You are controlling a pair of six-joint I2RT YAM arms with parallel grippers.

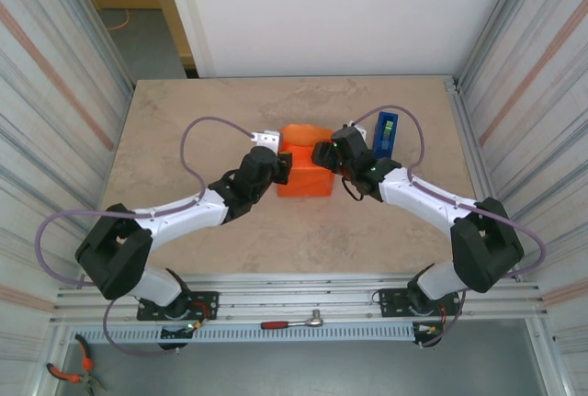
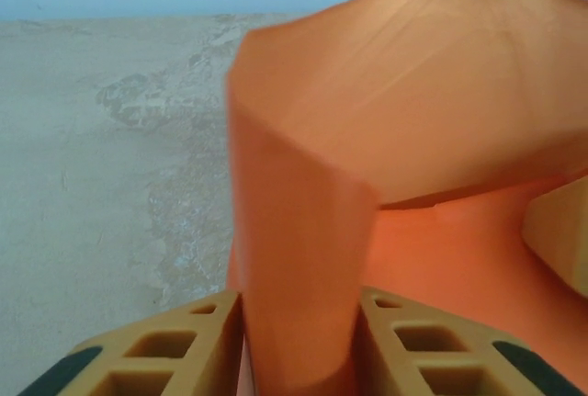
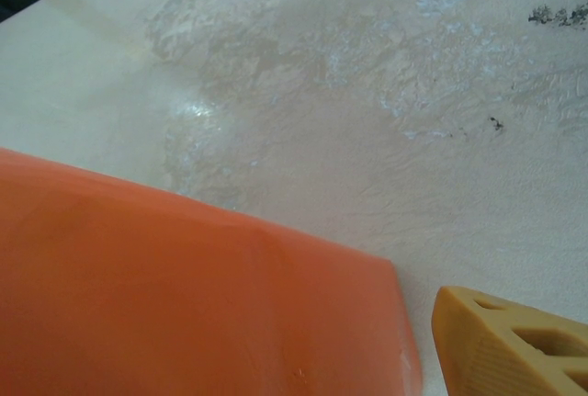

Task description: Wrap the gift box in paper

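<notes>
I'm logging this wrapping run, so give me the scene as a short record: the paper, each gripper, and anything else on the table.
paper: orange, folded into a boxy bundle at mid-table
left gripper: at the bundle's left side, closing on a raised fold
right gripper: at the bundle's right upper edge; open
tape dispenser: blue, just right of the right gripper
table: beige, marbled

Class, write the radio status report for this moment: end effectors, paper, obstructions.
Left end effector closing on a raised fold of the paper. Right end effector at its right side, open. Blue tape dispenser close beside right arm.
</notes>
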